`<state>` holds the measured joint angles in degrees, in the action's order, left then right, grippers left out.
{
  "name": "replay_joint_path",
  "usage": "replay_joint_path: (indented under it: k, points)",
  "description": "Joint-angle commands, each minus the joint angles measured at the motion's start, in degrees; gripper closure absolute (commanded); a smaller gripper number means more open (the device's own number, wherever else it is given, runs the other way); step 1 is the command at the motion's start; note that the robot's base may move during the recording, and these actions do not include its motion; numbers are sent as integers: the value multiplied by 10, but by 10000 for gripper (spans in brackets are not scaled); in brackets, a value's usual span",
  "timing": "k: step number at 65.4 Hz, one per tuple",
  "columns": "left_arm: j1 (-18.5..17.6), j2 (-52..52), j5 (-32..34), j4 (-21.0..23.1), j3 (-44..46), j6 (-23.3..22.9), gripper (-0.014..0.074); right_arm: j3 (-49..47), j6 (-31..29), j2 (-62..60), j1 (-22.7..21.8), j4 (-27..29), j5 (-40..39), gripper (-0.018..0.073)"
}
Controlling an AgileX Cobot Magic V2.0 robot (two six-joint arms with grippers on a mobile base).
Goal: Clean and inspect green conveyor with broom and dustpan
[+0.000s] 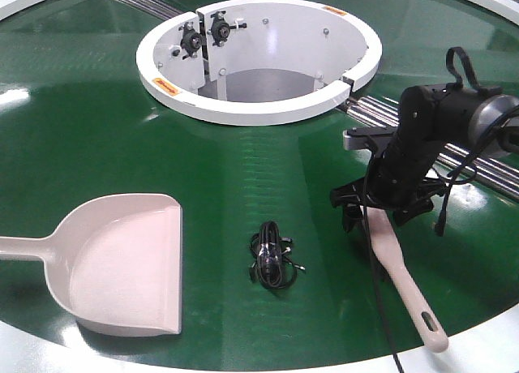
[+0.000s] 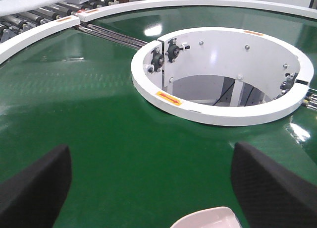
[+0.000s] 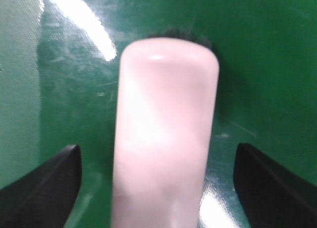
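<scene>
The green conveyor [image 1: 89, 130] fills the front view. The beige dustpan [image 1: 113, 263] lies flat at the near left, its handle pointing left. The broom [image 1: 401, 280] lies at the near right with its handle toward the rim. My right gripper [image 1: 377, 209] hangs open directly over the broom's head. In the right wrist view the broom [image 3: 166, 139] lies between the spread fingers of the right gripper [image 3: 157, 156], with a gap on each side. The left gripper [image 2: 151, 158] is open over bare belt, and a corner of the dustpan [image 2: 205, 219] shows just below it.
A black coiled cable bundle [image 1: 272, 255] lies on the belt between dustpan and broom. The white ring opening [image 1: 259, 61] stands at the centre back. Chrome rollers [image 1: 478, 166] run behind the right arm. The white outer rim [image 1: 486, 340] is near the broom handle's end.
</scene>
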<state>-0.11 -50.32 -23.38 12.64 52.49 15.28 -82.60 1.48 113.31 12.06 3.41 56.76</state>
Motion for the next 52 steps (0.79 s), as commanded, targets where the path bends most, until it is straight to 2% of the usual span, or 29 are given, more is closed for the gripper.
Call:
replay_joint_path:
  k: [1, 9, 19, 32, 42, 52]
  points:
    - [-4, 4, 38, 7, 20, -4, -8, -17, -2, -25, -3, -1, 3, 20]
    - [-4, 4, 38, 7, 20, -4, -1, -17, -1, -28, -3, -1, 11, 197]
    - [-4, 4, 38, 7, 20, -4, 7, -17, -4, -36, -3, 2, 17, 574]
    - [-4, 4, 38, 1, 20, -4, 7, -41, -15, -59, -3, 3, 50, 568]
    - [-4, 4, 37, 1, 20, -4, 7, -79, -51, -70, -3, 12, 174, 566]
    - [-4, 4, 35, -6, 20, 1, 7, -81, -53, -102, -3, 33, 173, 566]
